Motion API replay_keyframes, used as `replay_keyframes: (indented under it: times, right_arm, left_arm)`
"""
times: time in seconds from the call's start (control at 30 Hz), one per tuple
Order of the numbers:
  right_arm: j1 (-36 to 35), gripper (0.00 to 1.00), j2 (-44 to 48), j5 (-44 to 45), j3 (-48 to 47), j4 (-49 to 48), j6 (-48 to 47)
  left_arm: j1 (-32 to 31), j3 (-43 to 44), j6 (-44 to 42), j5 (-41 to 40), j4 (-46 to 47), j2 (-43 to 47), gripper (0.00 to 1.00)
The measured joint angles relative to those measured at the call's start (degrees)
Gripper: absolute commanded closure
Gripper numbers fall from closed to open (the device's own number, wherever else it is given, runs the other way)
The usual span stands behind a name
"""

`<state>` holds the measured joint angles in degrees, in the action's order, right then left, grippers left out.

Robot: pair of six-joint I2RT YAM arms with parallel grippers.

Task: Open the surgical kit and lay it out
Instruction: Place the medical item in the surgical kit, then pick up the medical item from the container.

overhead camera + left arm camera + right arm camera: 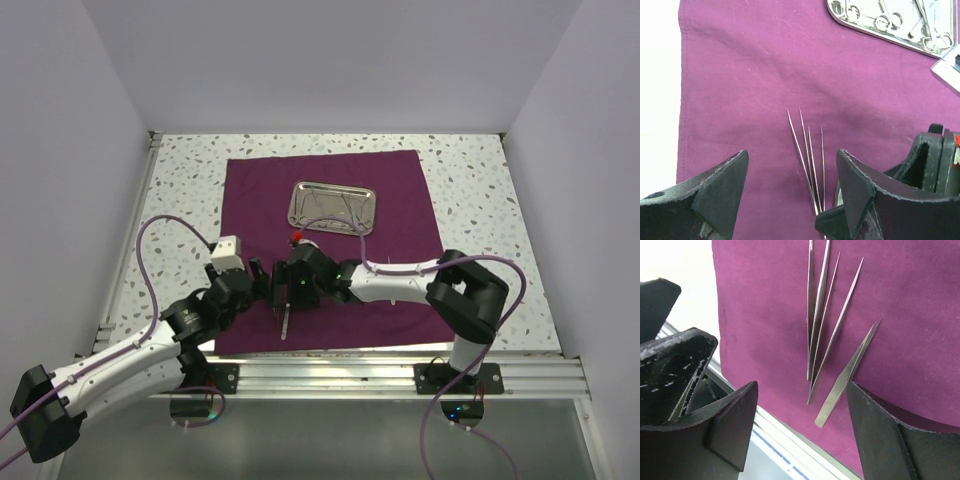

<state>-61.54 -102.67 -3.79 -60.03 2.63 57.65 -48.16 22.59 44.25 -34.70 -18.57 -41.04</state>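
On purple cloth (400, 190), thin tweezers (810, 315) lie; left tool (790, 195) and right tool (802, 435) gape empty.

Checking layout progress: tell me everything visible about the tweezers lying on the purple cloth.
The tweezers are thin, shiny steel, tapering to needle-fine tips. They lie flat on the purple cloth near its near edge, arms fanned out from bunched back ends; one broader piece lies askew beside them. The number of pairs cannot be told. The left end effector and right end effector, both open, hover over them without gripping; in the left wrist view the right one hides their back ends.
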Motion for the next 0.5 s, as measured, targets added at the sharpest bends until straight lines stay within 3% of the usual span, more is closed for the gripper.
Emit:
replay_keyframes:
  times: [0.27, 0.47, 0.5]
  right_arm:
    - [0.3, 0.25, 5.1, 4.9, -1.1, 7.7, -3.2]
    - [9.9, 0.37, 15.8, 11.5, -5.2, 13.5, -10.0]
    - [12.3, 0.43, 16.8, 12.8, -6.2, 14.2, -11.5]
  left_arm:
    - [0.0, 0.0, 0.1, 0.0, 0.0, 0.0, 0.26]
    - [0.0, 0.0, 0.1, 0.4, 0.1, -0.3, 0.26]
    - [0.0, 0.0, 0.0, 0.5, 0.2, -0.4, 0.26]
